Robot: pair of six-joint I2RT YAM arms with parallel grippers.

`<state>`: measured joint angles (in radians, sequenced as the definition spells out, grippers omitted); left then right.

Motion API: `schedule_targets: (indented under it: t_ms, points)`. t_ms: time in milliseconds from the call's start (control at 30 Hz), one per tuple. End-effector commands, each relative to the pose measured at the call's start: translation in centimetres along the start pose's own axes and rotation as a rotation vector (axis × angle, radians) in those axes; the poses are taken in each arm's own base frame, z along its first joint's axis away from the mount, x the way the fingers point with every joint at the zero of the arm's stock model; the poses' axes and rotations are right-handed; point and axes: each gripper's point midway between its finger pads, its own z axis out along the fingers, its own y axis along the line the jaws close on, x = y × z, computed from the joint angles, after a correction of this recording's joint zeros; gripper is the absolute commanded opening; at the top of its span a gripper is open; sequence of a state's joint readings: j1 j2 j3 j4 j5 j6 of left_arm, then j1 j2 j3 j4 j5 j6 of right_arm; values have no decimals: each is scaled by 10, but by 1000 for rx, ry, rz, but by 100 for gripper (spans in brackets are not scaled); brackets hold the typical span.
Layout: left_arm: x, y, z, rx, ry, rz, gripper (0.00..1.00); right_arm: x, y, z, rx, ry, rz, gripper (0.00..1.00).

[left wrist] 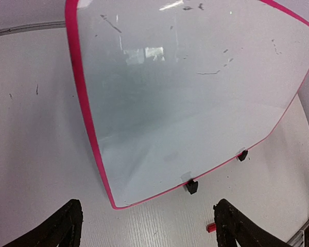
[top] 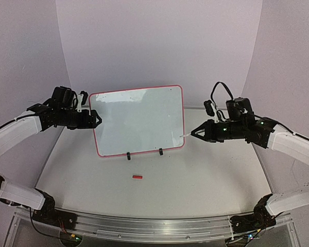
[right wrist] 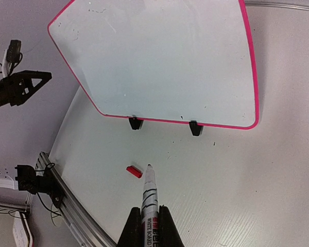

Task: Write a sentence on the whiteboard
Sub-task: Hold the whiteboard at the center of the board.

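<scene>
R pincer (right wrist: pixel 148 210) tight on marker (right wrist: pixel 150 186)

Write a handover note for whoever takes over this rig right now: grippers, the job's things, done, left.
Left gripper: open, empty, beside the whiteboard's left edge.
Right gripper: shut on the marker, uncapped, tip aimed at the board's right edge.
Whiteboard: upright on its two feet, only faint smudges, no words.
Small red piece, possibly the cap, lies on the table in front of the board.
Done: marker in hand. Left: all the writing.
</scene>
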<state>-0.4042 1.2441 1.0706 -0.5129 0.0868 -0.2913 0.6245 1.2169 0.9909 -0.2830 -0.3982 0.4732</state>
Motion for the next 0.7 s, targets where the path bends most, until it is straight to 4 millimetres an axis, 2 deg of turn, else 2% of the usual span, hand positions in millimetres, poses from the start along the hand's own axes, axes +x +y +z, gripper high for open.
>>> schedule_targets:
  t_ms: [0, 167, 367, 667]
  points:
    - [-7, 13, 14, -12, -10, -51, 89, -20, 21, 3, -11, -66, -41, 0]
    - [-14, 27, 24, -72, -42, -49, 90, -19, 24, 8, -10, -70, -42, 0]
    - [-14, 18, 39, -6, -56, -10, 90, -22, 25, 8, -6, -82, -46, 0]
    - [-7, 24, 56, -29, -19, 24, 89, -23, 24, 4, 1, -96, -46, 0]
